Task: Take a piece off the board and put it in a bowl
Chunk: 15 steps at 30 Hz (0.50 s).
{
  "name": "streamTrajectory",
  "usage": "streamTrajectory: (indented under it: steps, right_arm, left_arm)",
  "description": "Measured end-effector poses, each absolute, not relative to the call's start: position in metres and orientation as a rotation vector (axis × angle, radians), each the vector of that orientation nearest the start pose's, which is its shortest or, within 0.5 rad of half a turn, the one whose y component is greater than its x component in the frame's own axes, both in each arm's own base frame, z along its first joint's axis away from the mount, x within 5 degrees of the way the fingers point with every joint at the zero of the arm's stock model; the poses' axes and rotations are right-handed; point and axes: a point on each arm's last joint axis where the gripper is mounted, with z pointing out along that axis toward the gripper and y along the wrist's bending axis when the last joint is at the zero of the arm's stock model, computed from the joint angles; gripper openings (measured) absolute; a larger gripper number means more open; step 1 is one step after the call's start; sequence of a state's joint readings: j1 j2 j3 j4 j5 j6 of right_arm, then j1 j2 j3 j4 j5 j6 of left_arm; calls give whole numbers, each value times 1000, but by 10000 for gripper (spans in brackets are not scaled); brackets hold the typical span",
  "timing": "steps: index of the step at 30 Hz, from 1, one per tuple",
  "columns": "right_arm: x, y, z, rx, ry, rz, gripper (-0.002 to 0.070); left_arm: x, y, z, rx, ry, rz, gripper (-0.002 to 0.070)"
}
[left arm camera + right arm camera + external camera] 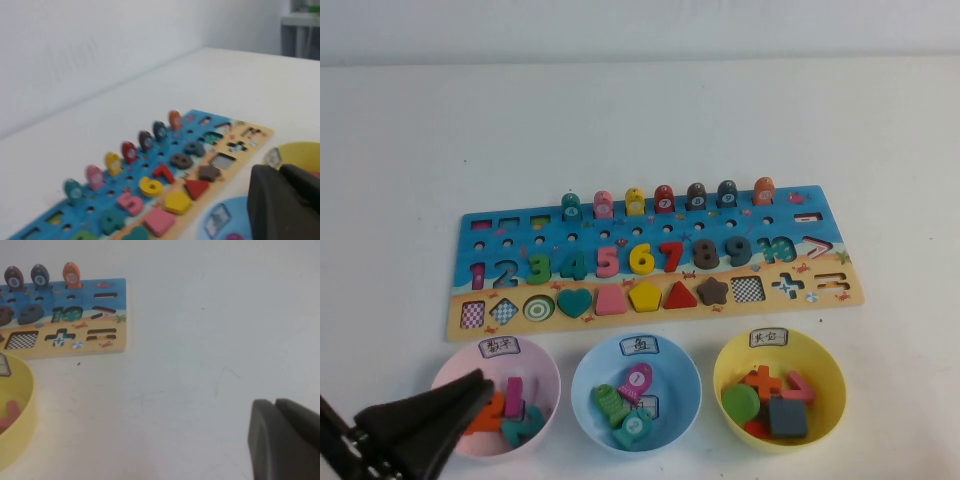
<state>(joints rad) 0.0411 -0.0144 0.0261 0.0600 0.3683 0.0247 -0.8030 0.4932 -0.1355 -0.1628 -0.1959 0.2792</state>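
The green disc (740,402) lies inside the yellow bowl (832,385), beside a red plus and a grey square. The board (520,242) lies across the middle of the table; its round slot (539,308) in the sandy strip is bare. My left gripper (478,385) is shut and empty, high over the pink bowl's near rim; it also shows in the left wrist view (278,172). My right gripper (274,406) is shut and empty over bare table to the right of the board and the yellow bowl (26,400); it is out of the high view.
A pink bowl (542,365) with number pieces and a light blue bowl (588,385) with fish pieces stand left of the yellow bowl, in a row in front of the board. Fish pegs (634,202) stand upright along the board's far edge.
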Motion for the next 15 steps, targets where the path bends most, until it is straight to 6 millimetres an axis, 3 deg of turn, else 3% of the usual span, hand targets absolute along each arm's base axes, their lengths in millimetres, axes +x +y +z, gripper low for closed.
streamTrajectory:
  steps: [9, 15]
  right_arm:
    - [52, 4, 172, 22, 1864, 104, -17]
    - [52, 4, 172, 22, 1864, 104, -17]
  left_arm:
    - [69, -27, 219, 322, 1393, -259, -3]
    - [60, -10, 218, 139, 1378, -119, -3]
